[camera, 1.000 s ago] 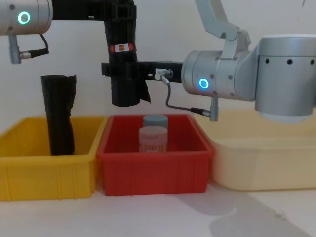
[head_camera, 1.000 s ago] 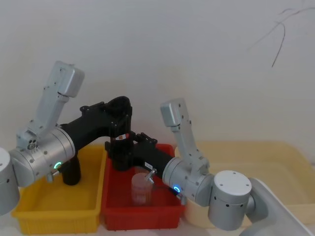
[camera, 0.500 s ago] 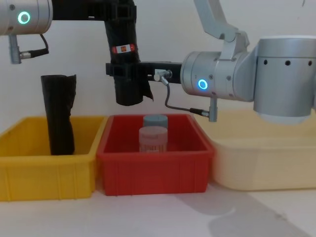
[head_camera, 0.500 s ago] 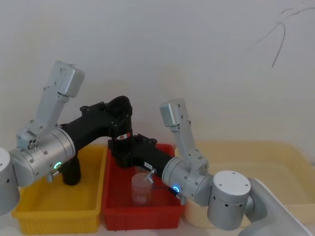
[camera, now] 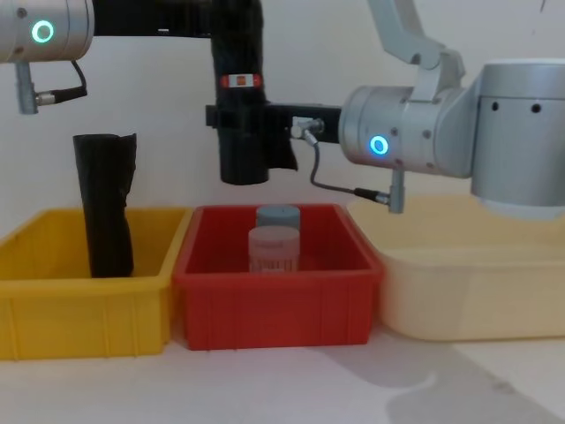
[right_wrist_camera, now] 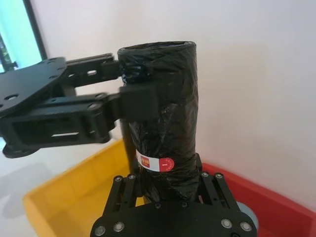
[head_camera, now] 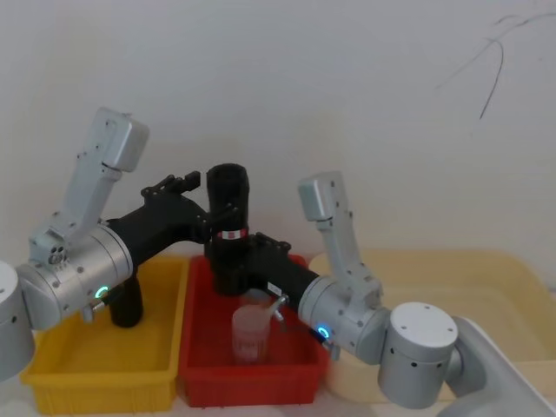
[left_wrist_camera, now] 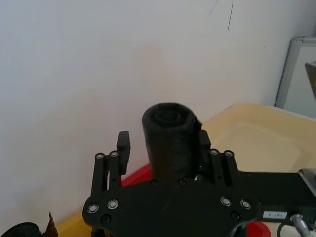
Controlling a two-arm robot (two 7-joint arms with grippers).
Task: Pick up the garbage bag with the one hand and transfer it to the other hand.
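Right gripper: clamped on the lower half of the garbage bag, which stands upright above the red tray.

Left gripper: at the roll's nine o'clock, jaws spread round its top. One pad is clear, the other probably too.

We judge the handover nearly complete; the next move calls for the left arm to back away toward nine o'clock.

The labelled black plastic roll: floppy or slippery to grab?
Probably stiff: held low by the right claw, the left claw open around its top, the labelled black plastic roll stands upright without sagging. Wrinkled, glossy film may be slippery. Being cylindrical, likely rolls.
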